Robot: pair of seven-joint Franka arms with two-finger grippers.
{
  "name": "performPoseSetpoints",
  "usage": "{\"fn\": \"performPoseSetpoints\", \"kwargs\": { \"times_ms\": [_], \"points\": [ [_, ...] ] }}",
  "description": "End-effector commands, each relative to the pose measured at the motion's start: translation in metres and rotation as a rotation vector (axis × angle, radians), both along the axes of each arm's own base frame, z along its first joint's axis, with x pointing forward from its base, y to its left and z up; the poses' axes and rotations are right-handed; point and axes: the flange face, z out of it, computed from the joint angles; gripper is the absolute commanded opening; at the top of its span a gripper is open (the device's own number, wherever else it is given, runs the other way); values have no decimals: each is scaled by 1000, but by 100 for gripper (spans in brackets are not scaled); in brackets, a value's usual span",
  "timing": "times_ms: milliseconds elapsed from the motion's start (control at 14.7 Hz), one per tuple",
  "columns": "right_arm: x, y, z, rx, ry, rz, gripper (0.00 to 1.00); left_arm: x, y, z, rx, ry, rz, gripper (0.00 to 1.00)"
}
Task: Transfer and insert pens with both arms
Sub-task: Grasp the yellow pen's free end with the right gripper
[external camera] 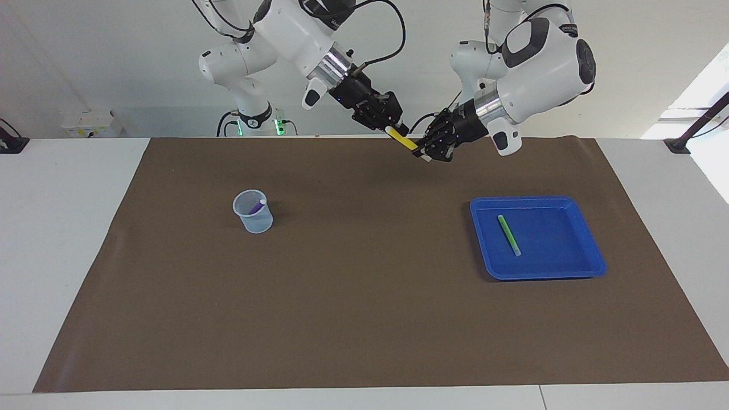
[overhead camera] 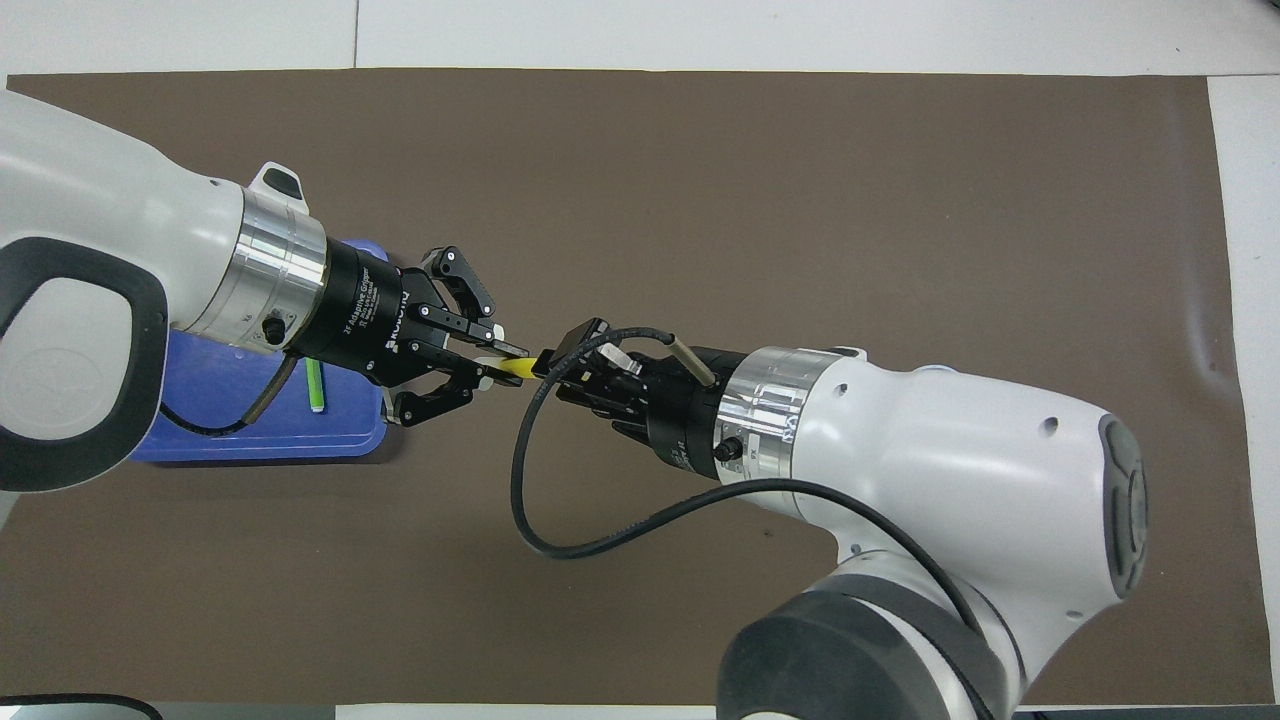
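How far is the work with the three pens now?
Done: the purple pen stands in the clear plastic cup. In hand: the yellow pen, in the air between the left gripper, shut on it, and the right gripper at its other end. Left: the green pen in the blue tray.

Yellow pen [external camera: 402,139]: raised over brown mat at robots' edge, tilted, whitish end down, spanning between the two grippers. Green pen [external camera: 508,234]: lying flat in blue tray [external camera: 581,267], toward left arm's end. Purple pen [external camera: 256,207]: leaning inside clear cup [external camera: 253,222], whitish end up, toward right arm's end.
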Motion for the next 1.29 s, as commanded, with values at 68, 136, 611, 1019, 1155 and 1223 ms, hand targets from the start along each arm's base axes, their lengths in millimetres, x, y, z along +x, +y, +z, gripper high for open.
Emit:
{"fn": "performPoseSetpoints", "kwargs": {
  "times_ms": [68,136,611,1019,1155,1223],
  "points": [
    [5,-1,2,-8,-25,-4,31,-9,1,3,-14,3,21,0],
    [5,-1,2,-7,-25,-6,34,-9,2,4,-15,2,23,0],
    [11,-9,1,-17,-49,0,34,-9,2,4,-16,2,25,0],
    [8,-7,1,-19,-45,6,5,-8,2,5,-28,3,34,0],
    [7,-6,0,-21,-41,14,0,-8,3,5,-29,3,36,0],
    [7,-7,0,-24,-39,16,0,-8,3,5,-29,3,36,0]
  ]
}}
